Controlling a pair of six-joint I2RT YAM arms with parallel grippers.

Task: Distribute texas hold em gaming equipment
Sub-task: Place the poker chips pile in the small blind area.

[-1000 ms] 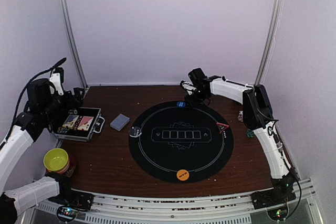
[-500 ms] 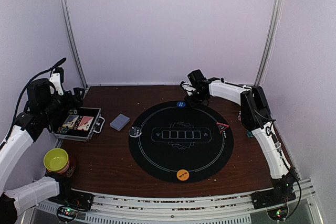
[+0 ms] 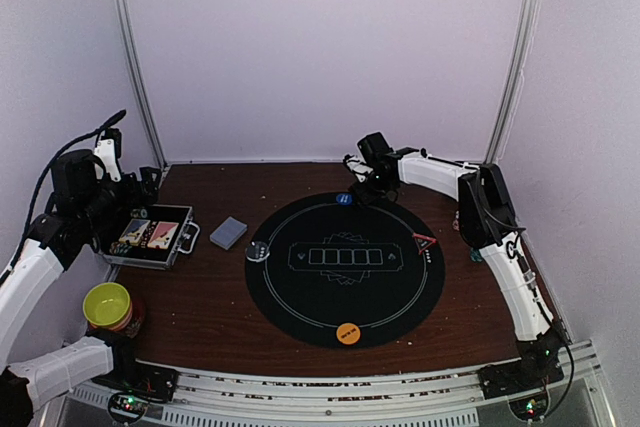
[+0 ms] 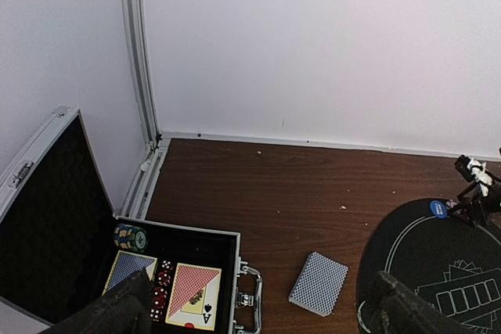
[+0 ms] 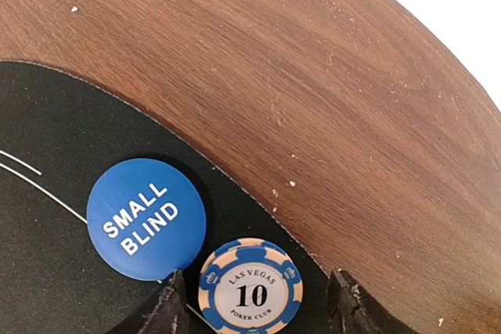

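Left of your black mat (image 3: 300,297), the left gripper (image 4: 262,314) gapes wide and empty near the open case (image 3: 150,237). The card deck (image 3: 228,232) lies flat between case and mat, long axis near-left to far-right. At the mat's far edge, beside the blue button (image 5: 146,218), your right gripper (image 5: 257,310) straddles a short stack of chips, fingers parted clear of it.

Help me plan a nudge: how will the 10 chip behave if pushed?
Topping a short stack on the black mat, the 10 chip would likely shift or topple with it, not roll. The stack looks short and rigid, probably easy to pinch from the sides.
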